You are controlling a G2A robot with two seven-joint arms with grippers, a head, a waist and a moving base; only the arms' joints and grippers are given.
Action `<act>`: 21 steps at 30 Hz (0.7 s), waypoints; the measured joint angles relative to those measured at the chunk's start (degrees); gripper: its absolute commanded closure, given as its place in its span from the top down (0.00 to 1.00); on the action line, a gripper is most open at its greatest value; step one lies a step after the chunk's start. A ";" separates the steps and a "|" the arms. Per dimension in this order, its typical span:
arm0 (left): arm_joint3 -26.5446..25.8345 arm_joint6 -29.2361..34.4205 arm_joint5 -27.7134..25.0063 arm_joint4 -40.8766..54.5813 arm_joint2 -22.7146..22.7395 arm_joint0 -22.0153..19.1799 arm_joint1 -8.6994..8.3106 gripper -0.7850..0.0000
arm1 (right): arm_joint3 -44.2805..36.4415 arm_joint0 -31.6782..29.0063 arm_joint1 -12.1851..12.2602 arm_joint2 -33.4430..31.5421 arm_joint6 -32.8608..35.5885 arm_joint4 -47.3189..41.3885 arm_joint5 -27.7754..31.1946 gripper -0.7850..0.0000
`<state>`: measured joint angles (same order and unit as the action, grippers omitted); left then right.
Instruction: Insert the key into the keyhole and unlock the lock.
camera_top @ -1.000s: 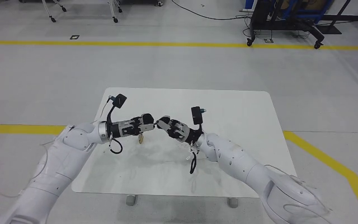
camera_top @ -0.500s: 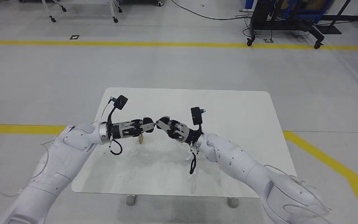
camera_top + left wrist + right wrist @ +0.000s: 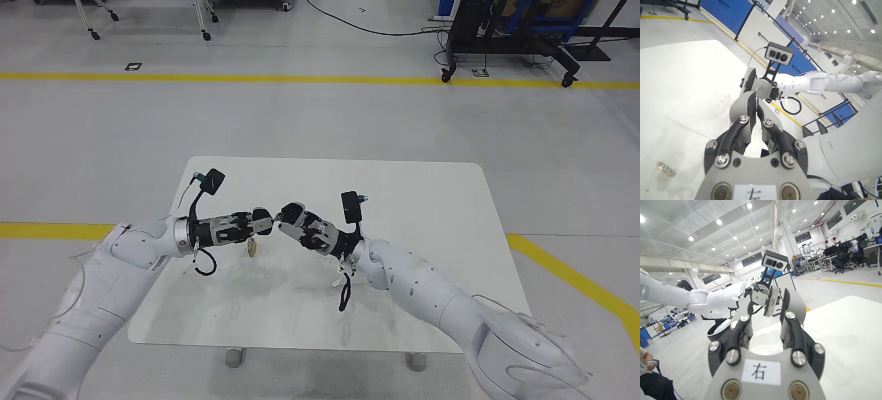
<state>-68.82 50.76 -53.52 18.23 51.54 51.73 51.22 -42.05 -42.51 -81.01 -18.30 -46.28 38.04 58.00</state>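
Note:
A small brass lock (image 3: 253, 246) lies on the white table (image 3: 420, 200); the left wrist view shows the lock (image 3: 665, 168) edge-on. Above it, both arms meet over the middle of the table. My left gripper (image 3: 755, 98) is shut, its pads pressed nearly together, and I cannot make out a key between them. My right gripper (image 3: 767, 294) is open, with its fingers spread to either side of the left gripper's tips. In the top view the left gripper (image 3: 265, 218) and right gripper (image 3: 286, 213) touch or nearly touch.
Bare table surface stretches to the right (image 3: 440, 260) and toward the back edge. Faint dark specks (image 3: 723, 106) mark the tabletop below the grippers. Beyond the table edges there is floor with yellow lines and some equipment.
The two grippers have hardly moved, the right one opening by the left gripper's tips. The lock has stayed in place.

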 measured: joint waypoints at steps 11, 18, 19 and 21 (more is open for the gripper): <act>-0.01 0.01 0.01 0.01 -0.01 0.00 0.00 0.00 | 0.00 0.00 0.00 0.00 0.00 0.00 0.00 1.00; -1.85 -1.56 3.75 -2.54 0.96 1.13 -0.15 0.00 | -0.27 -0.45 0.40 -1.00 2.95 0.66 -2.54 1.00; -1.96 -1.30 4.13 -2.58 1.12 1.19 -0.20 0.00 | -0.29 -0.55 0.64 -1.48 4.35 0.77 -3.31 1.00; -2.16 -0.30 4.82 -2.55 1.43 1.22 -0.32 0.00 | -0.54 -0.79 1.34 -2.59 7.68 0.77 -3.37 1.00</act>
<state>-70.98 50.45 -48.70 15.68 52.97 52.95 50.90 -42.59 -43.29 -79.68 -20.89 -38.60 38.81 54.63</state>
